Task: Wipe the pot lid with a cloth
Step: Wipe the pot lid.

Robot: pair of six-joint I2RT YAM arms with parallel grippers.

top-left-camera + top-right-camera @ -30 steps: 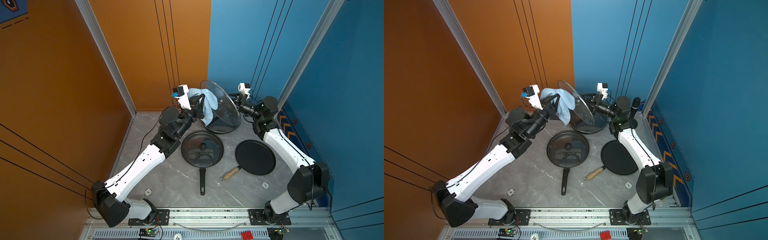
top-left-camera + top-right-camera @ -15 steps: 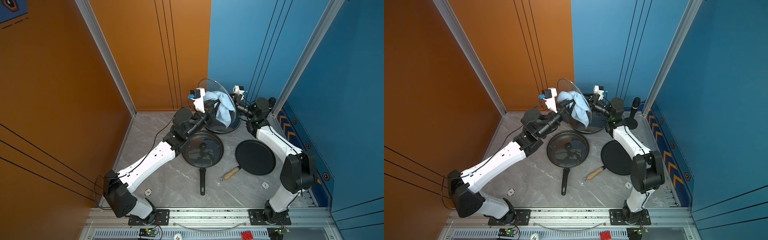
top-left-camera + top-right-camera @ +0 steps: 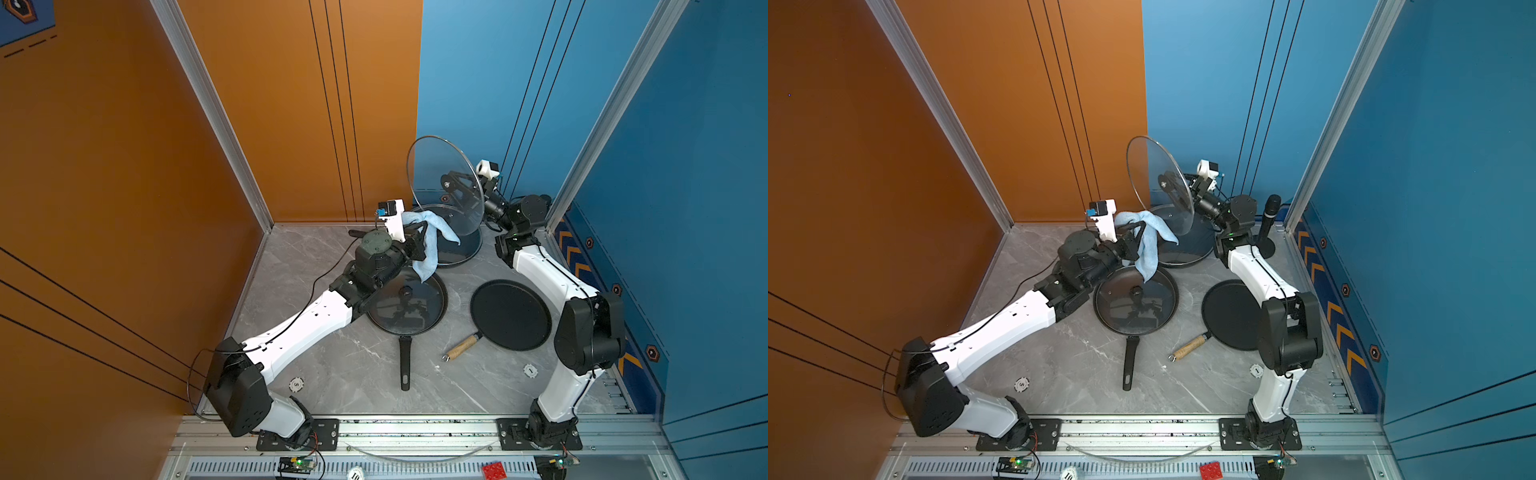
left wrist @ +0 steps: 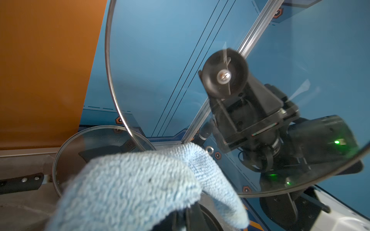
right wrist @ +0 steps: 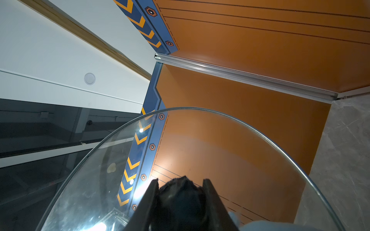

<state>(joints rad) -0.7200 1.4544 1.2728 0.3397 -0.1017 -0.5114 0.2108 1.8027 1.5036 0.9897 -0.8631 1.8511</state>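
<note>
Glass pot lid (image 3: 440, 166) on edge at upper centre, knob (image 4: 224, 74) clamped in right gripper (image 5: 181, 202), light-blue cloth (image 3: 430, 255) pinched in left gripper (image 3: 420, 237) just lower left of it

In a top view, the right claw (image 3: 1168, 183) grips the knob of a glass lid (image 3: 1146, 166), holding it on edge above a dark pan (image 3: 1179, 253) at the back of the grey desk (image 3: 1067, 374). The left claw (image 3: 1138, 235) pinches a light-blue cloth (image 3: 1150, 249), which hangs just beside the lid's lower rim; whether they touch is unclear. Nearer lie a covered frying pan (image 3: 1136, 307) and a flat black pan (image 3: 1227, 316).
</note>
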